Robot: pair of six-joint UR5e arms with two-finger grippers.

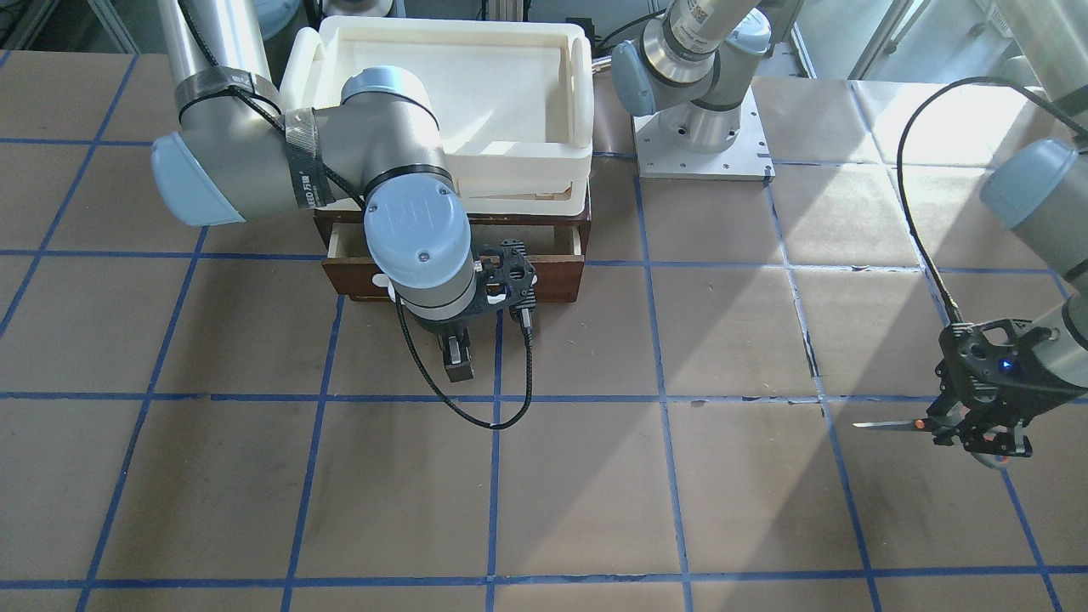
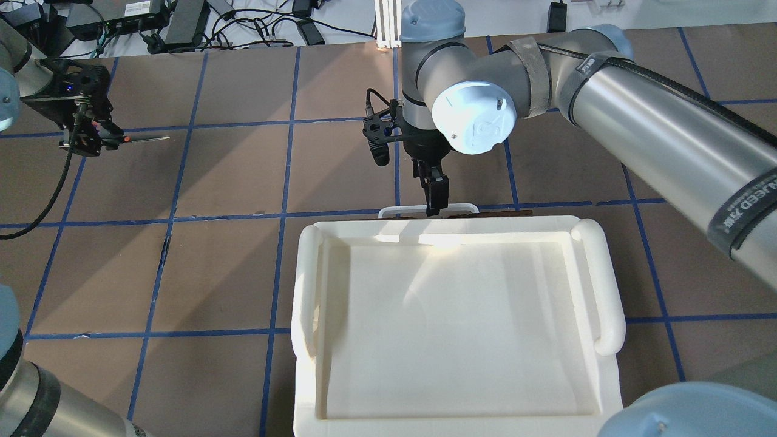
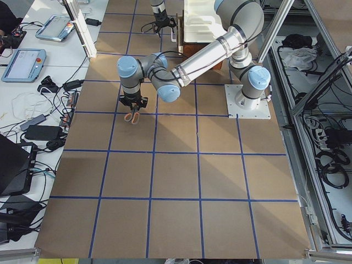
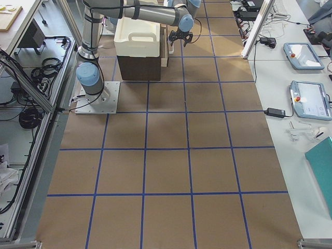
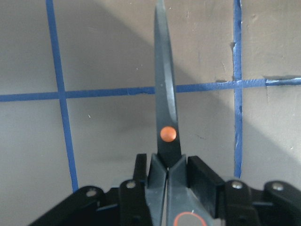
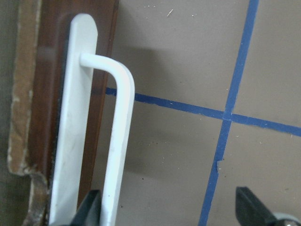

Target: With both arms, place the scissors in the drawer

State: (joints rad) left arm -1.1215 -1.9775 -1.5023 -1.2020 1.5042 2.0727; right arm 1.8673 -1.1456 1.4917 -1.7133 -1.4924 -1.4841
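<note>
My left gripper (image 1: 977, 433) is shut on the grey, orange-lined handles of the scissors (image 1: 888, 423) and holds them above the table, far from the drawer. Their blades (image 5: 165, 94) stick out level past the fingers, also in the overhead view (image 2: 145, 139). My right gripper (image 1: 457, 361) is open and points down in front of the dark brown drawer (image 1: 557, 276), which is pulled out a little. In the right wrist view the white bar handle (image 6: 117, 141) lies just inside one fingertip (image 6: 91, 209), with the jaws wide apart.
A white plastic tray (image 1: 582, 102) sits on top of the drawer cabinet. The left arm's base plate (image 1: 701, 149) stands beside it. Blue tape lines grid the brown table. A black cable (image 1: 459, 408) loops below the right wrist.
</note>
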